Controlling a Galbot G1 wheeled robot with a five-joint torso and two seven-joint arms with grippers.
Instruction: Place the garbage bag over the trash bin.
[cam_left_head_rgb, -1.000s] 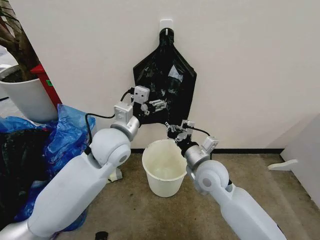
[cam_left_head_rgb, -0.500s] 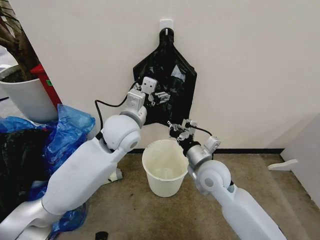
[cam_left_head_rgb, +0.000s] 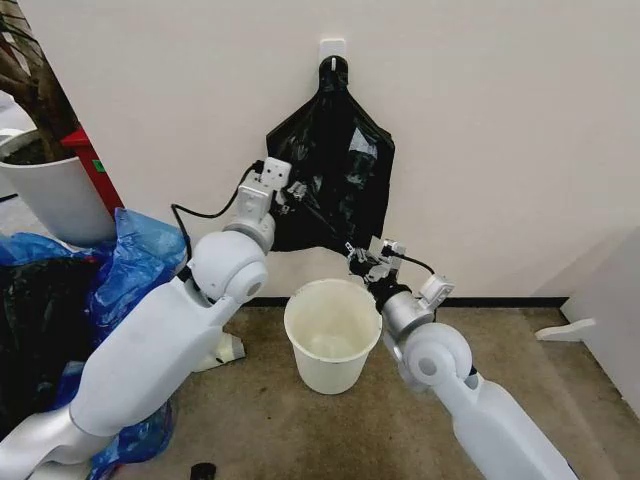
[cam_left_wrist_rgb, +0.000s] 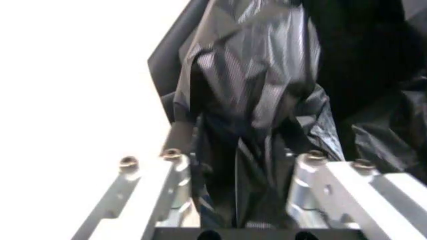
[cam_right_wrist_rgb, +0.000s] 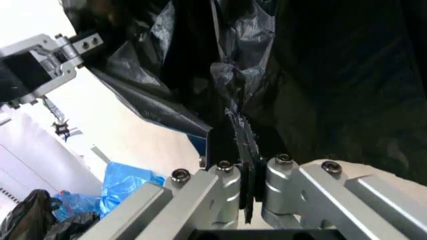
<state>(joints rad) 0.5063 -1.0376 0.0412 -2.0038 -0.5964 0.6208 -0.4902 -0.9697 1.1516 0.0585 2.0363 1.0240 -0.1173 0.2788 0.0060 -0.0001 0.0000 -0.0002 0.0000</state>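
Note:
The glossy black garbage bag (cam_left_head_rgb: 340, 160) hangs flat against the wall from a white hook (cam_left_head_rgb: 332, 46). My left gripper (cam_left_head_rgb: 290, 200) is at the bag's left side. It is closing, and a bunched fold of the bag (cam_left_wrist_rgb: 253, 100) lies between its fingers (cam_left_wrist_rgb: 179, 137). My right gripper (cam_left_head_rgb: 362, 252) is shut on the bag's bottom edge (cam_right_wrist_rgb: 233, 110), just above the trash bin. The trash bin (cam_left_head_rgb: 328, 335), a small white bucket, stands upright and empty on the floor below the bag.
A large white planter pot (cam_left_head_rgb: 50, 195) stands at the far left, with a red object (cam_left_head_rgb: 95, 165) beside it. Crumpled blue bags (cam_left_head_rgb: 130, 260) lie beside my left arm. A white object (cam_left_head_rgb: 565, 330) lies on the floor at right. The wall is close behind the bag.
My left gripper has slid left along the bag, from its middle to its left side. The right gripper has shifted slightly right. A taut crease now runs between the two grippers.

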